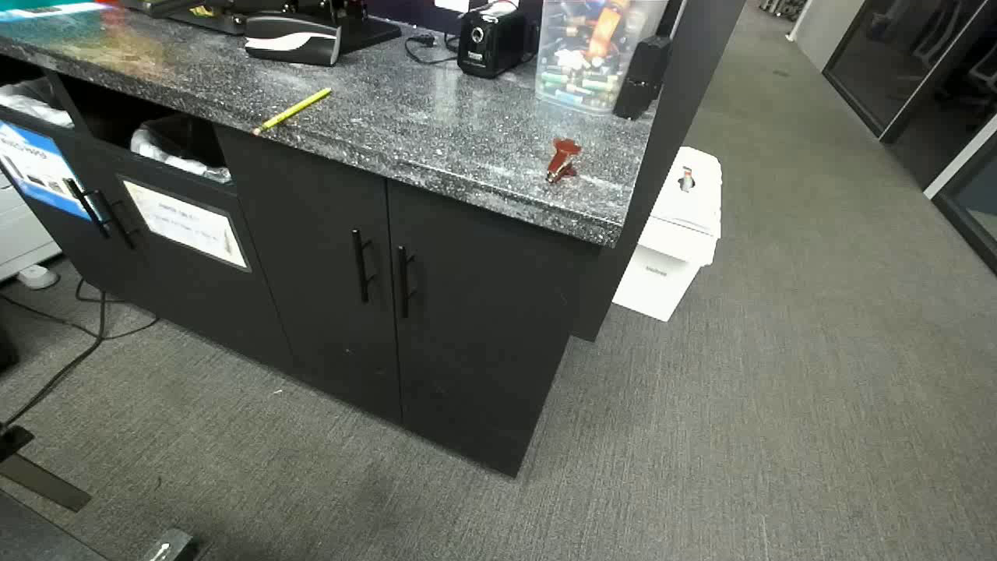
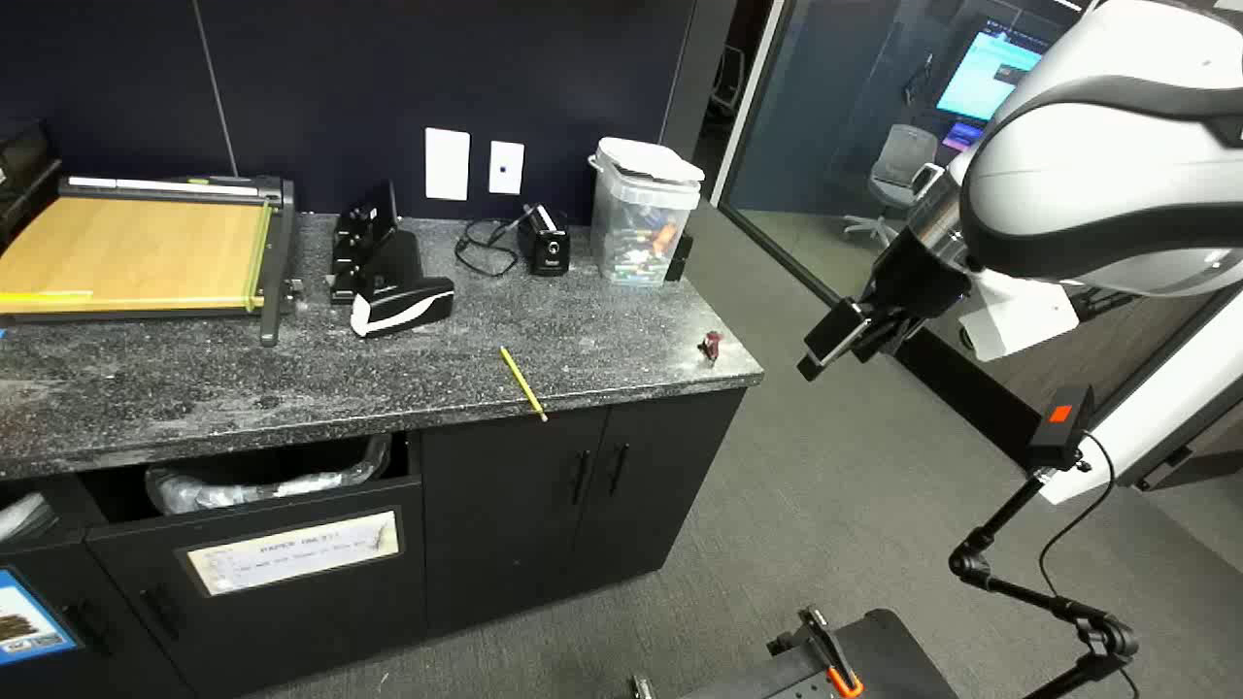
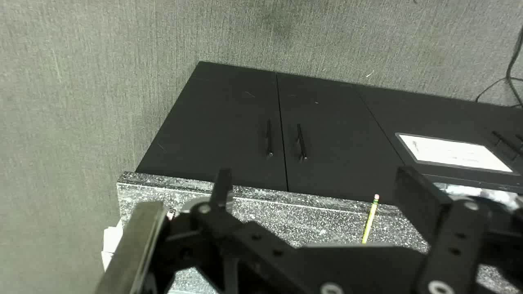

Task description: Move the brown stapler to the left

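Observation:
The brown stapler [image 1: 562, 159] is small and reddish-brown and sits on the speckled grey counter [image 1: 436, 117] near its front corner. It also shows near the counter's right end in an exterior view [image 2: 712, 346]. In the wrist view, only a small bit of the stapler [image 3: 170, 213] shows, mostly hidden behind a gripper part. My gripper [image 2: 835, 351] hangs in the air to the right of the counter and apart from the stapler in that exterior view. In the wrist view my gripper [image 3: 314, 179] has its fingers wide apart with nothing held between them.
A yellow pencil [image 1: 292, 111] lies at the counter's front edge. A clear bin of batteries [image 2: 641, 228], a black pencil sharpener [image 2: 546, 243], a black and white stapler [image 2: 403, 307] and a paper cutter [image 2: 136, 252] stand behind. A white bin [image 1: 674, 234] stands beside the cabinet.

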Tool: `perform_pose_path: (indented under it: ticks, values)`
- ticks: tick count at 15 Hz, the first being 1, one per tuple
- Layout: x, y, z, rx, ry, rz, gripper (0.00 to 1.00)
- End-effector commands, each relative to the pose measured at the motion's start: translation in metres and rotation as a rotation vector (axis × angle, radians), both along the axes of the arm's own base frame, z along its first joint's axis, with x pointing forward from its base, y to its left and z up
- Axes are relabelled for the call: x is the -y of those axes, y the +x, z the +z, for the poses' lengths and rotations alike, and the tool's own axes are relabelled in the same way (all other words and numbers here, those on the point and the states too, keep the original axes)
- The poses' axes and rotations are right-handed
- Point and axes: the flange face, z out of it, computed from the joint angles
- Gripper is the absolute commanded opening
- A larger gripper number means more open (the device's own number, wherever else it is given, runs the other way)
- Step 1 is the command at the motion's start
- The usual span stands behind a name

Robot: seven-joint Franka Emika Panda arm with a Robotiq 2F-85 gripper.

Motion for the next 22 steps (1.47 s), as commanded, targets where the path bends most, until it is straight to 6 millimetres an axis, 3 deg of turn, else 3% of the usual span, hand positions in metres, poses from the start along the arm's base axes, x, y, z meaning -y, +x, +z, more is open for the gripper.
perform_pose_path:
  ticks: [1,16,18,22]
  values:
    - [0.000,0.000,0.001,0.000,0.000,0.000,1.00]
    - [0.000,0.000,0.001,0.000,0.000,0.000,1.00]
    - [0.004,0.020,0.004,0.013,0.027,-0.030,1.00]
    - [0.033,0.084,0.028,0.059,0.097,-0.120,1.00]
